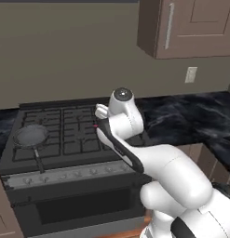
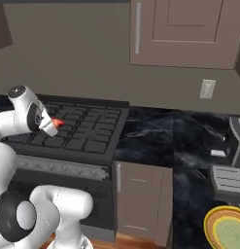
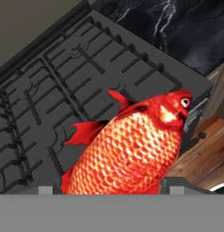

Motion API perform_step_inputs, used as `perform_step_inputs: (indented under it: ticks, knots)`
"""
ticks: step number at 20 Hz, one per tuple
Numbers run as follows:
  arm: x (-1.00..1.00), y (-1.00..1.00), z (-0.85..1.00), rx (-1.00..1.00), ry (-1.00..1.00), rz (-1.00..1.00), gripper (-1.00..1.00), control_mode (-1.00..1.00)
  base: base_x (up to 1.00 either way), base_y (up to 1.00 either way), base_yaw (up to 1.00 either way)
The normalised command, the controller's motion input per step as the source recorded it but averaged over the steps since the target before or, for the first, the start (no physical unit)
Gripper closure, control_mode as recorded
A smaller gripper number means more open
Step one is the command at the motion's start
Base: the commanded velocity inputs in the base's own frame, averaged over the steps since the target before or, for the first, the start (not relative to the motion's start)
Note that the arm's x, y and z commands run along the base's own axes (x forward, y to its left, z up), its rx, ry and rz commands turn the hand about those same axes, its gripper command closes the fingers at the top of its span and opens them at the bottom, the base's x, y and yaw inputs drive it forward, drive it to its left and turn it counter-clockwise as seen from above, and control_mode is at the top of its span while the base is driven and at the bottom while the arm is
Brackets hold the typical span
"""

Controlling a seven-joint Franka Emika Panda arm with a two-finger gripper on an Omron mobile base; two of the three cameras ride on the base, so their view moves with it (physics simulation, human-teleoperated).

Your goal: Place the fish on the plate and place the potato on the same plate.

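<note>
Fish [image 3: 131, 149] fills the near field of the hand view, red-orange, scaled, head toward upper right, tail toward lower left. Tool [image 3: 115, 190] grips it: one dark finger tip [image 3: 47, 189] at the tail side, the other at the belly side, jaws set wide around the body. Fish hangs above the black stove grates [image 3: 63, 90], clear of them. Right base view: small red patch of the fish [image 2: 57, 123] at the end of the arm, over the stove's middle. Plate [image 2: 226, 227], yellow with orange-brown rim, sits on the dark marble bench [image 2: 160, 136] at lower right, well apart from the fish. Left base view: frying pan [image 1: 30, 135] on the front left burner.
</note>
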Motion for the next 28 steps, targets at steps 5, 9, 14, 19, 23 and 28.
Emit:
perform_step_inputs:
  ticks: [5,9,14,19,23,28]
  knots:
    - [0.0,0.0,0.0,0.0,0.0,0.0,1.0,1.0,0.02,-0.53,-0.02]
    - [0.0,0.0,0.0,0.0,0.0,0.0,1.0,1.0,-0.09,0.0,-0.48]
    - [0.0,0.0,0.0,0.0,0.0,0.0,1.0,1.0,-0.14,0.41,-0.89]
    - [0.0,0.0,0.0,0.0,0.0,0.0,1.0,1.0,0.0,0.09,-1.0]
    - [0.0,0.0,0.0,0.0,0.0,0.0,1.0,1.0,-0.07,0.12,-1.0]
    - [0.0,0.0,0.0,0.0,0.0,0.0,1.0,1.0,-0.27,0.23,-1.0]
